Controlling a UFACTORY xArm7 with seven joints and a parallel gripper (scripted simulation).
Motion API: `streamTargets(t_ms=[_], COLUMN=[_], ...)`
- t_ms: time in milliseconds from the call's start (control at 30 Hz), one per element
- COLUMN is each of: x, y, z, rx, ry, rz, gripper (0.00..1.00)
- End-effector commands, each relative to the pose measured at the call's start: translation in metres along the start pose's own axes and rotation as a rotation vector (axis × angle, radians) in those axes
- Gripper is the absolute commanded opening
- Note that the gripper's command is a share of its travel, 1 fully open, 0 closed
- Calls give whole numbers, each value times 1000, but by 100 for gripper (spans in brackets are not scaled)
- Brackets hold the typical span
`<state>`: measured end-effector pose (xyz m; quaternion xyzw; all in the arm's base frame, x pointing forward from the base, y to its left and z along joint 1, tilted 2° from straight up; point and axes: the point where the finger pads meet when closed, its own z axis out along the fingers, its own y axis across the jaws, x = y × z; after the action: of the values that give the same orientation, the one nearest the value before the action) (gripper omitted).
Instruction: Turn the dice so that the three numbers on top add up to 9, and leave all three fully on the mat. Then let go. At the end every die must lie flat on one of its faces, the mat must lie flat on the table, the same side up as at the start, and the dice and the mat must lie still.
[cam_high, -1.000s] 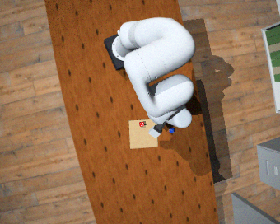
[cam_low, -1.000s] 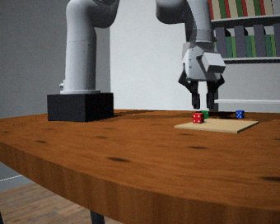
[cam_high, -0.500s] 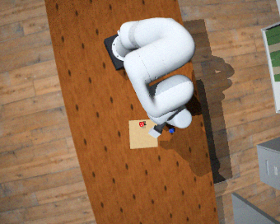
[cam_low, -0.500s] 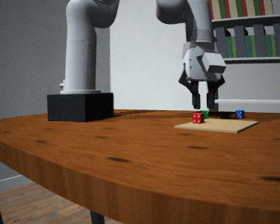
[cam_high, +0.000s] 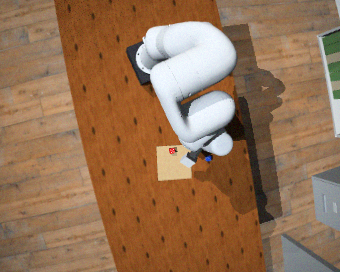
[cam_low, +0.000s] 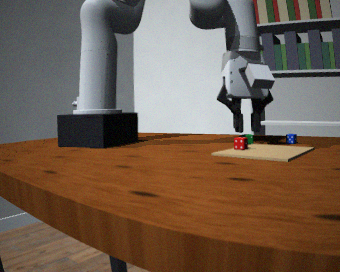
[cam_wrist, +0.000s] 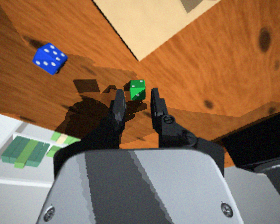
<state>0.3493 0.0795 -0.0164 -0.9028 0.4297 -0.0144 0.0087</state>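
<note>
The tan mat (cam_high: 173, 162) lies flat on the wooden table and also shows in the side view (cam_low: 263, 151). A red die (cam_high: 172, 150) (cam_low: 240, 143) sits on the mat near its far edge. A green die (cam_wrist: 137, 90) lies on bare wood just off the mat, behind the red die in the side view (cam_low: 248, 138). A blue die (cam_wrist: 50, 58) (cam_low: 291, 138) lies on bare wood farther from the mat. My gripper (cam_wrist: 137, 97) hangs above the green die, clear of it in the side view (cam_low: 247, 129). Its fingers are partly open and hold nothing.
The arm's black base (cam_low: 97, 129) stands at the table's far end. A bookshelf (cam_low: 300, 35) is behind the table. The table's side edge runs close behind the blue die (cam_high: 208, 158).
</note>
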Motion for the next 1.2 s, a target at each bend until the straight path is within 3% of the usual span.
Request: streamTargets(t_ms=[0,567,1167], x=[1,1,1], y=[-1,-1,-1], z=[-1,0,20], rx=[3,3,3], ry=[2,2,2], rz=[0,0,0], gripper=[36,36,36])
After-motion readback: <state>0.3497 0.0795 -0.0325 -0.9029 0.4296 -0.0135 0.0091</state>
